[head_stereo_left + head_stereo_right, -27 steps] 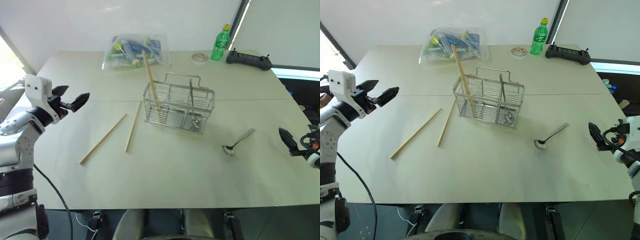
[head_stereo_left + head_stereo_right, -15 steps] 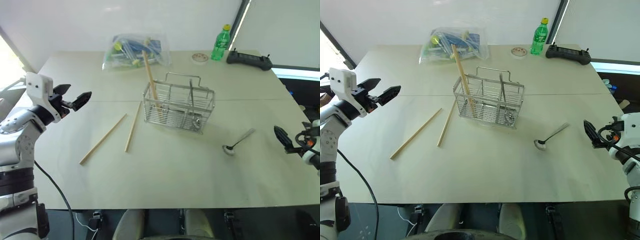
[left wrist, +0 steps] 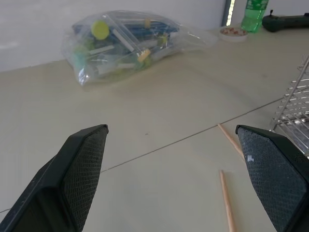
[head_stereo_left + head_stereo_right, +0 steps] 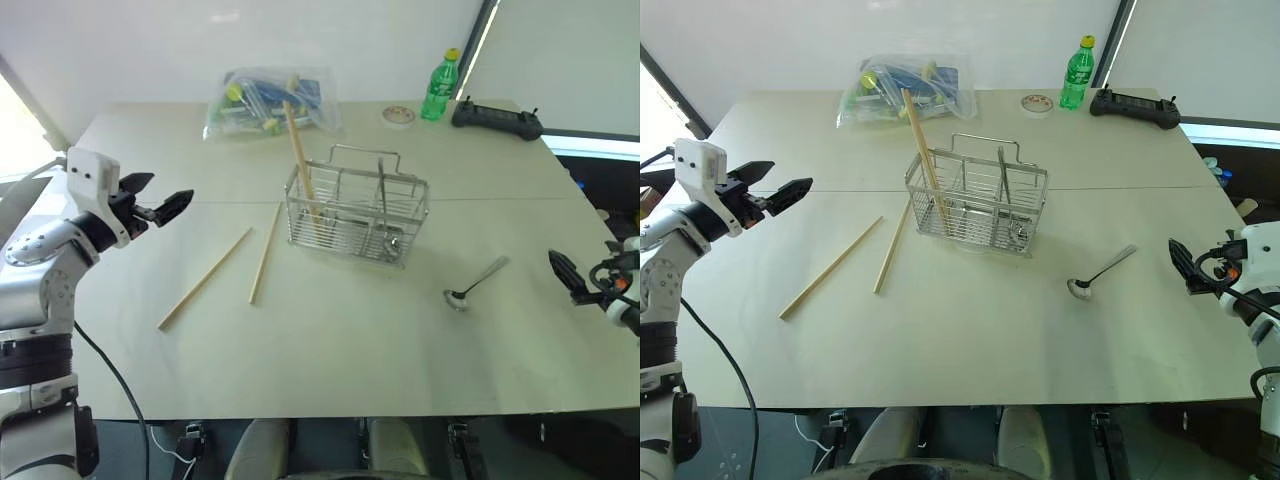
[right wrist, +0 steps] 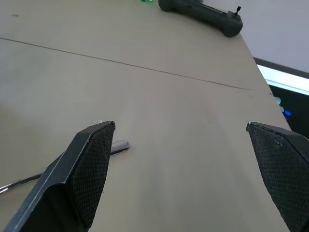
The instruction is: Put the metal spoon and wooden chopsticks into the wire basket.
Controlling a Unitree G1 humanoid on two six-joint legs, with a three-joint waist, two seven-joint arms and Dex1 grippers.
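1. My left end effector [image 4: 165,205] hung over the left side of the desk [image 4: 330,360], its two black fingers spread wide with nothing between them.
2. My right end effector [image 4: 1180,262] hung at the desk's right edge, its fingers also spread wide and holding nothing.
3. The metal spoon [image 4: 476,283] lay flat on the desk between the wire basket and my right end effector, bowl toward me, handle slanting away to the right, touching neither.
4. Two wooden chopsticks lay loose on the desk left of the basket: the longer-looking one [image 4: 206,278] slanted from near-left to far-right, and the second [image 4: 265,253] lay just beside it to the right, its far tip near the basket's lower left corner.
5. The wire basket [image 4: 357,220] stood upright near the desk's middle, loop handle up.
6. A third wooden chopstick [image 4: 301,160] stood in the basket's left end, leaning back and to the left, well above the rim. A metal utensil [image 4: 383,200] stood in a right-hand compartment; I could not tell which kind.
7. Farther back lay a clear plastic bag [image 4: 268,101] of coloured items.
8. At the far right stood a green bottle [image 4: 440,87], a small round dish [image 4: 399,116] and a black controller [image 4: 496,119].
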